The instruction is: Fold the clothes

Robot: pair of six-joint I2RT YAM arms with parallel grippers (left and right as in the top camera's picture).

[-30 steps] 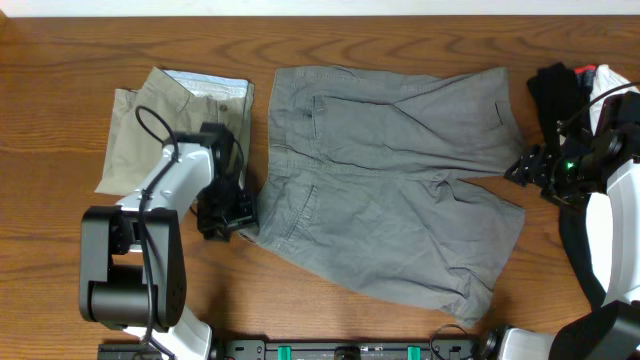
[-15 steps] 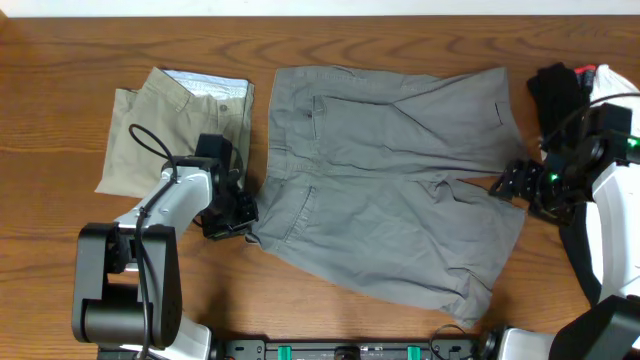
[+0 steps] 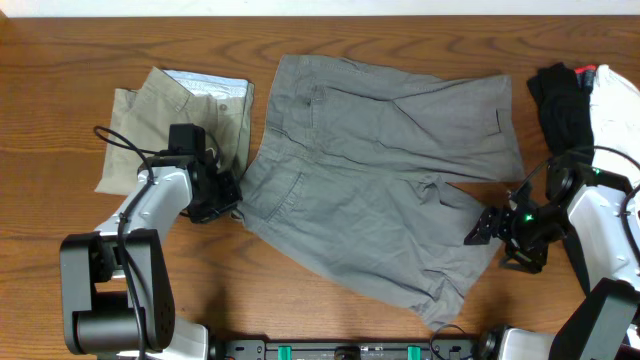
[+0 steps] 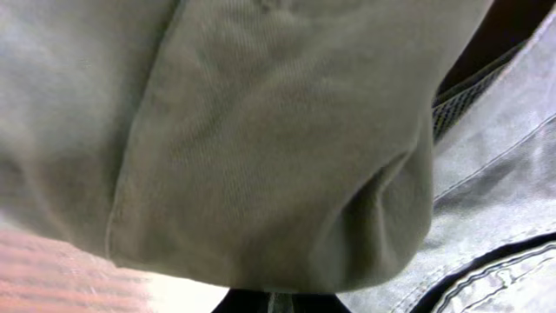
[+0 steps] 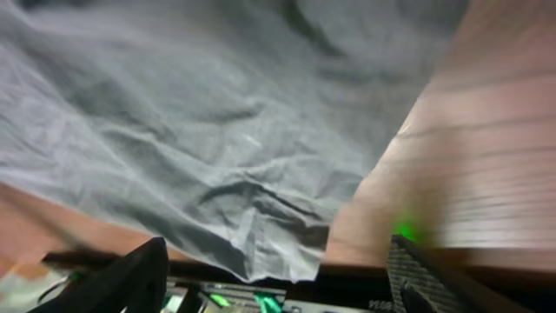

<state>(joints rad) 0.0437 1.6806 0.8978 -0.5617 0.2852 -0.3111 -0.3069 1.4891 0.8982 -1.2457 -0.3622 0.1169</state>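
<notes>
Grey shorts [image 3: 370, 170] lie spread flat across the middle of the counter [image 3: 60, 60]. The waistband faces 9 o'clock and the two legs run out toward 3 o'clock. The far leg reaches toward 2 o'clock and the near leg slants down toward 5 o'clock.

The khaki shorts [image 3: 170, 125] sit folded at 10 o'clock, just beside the grey waistband.

The left claw [image 3: 228, 203] is at the waistband's near corner, at about 8 o'clock. In its wrist view, bunched cloth [image 4: 261, 148] fills the frame and puckers down to the dark fingertips at the bottom edge. The claw reads as pinching a fold of the grey shorts, though the fingers themselves are almost wholly hidden.

The right claw [image 3: 482, 228] sits at 4 o'clock, against the outer edge of the near leg. Its wrist view shows the fingers [image 5: 122, 278] spread wide, with the rumpled hem lying between and ahead of them and bare wood to one side.

A black garment [image 3: 560, 100] and a white cloth [image 3: 618, 95] lie at 2 o'clock, near the counter's edge.
</notes>
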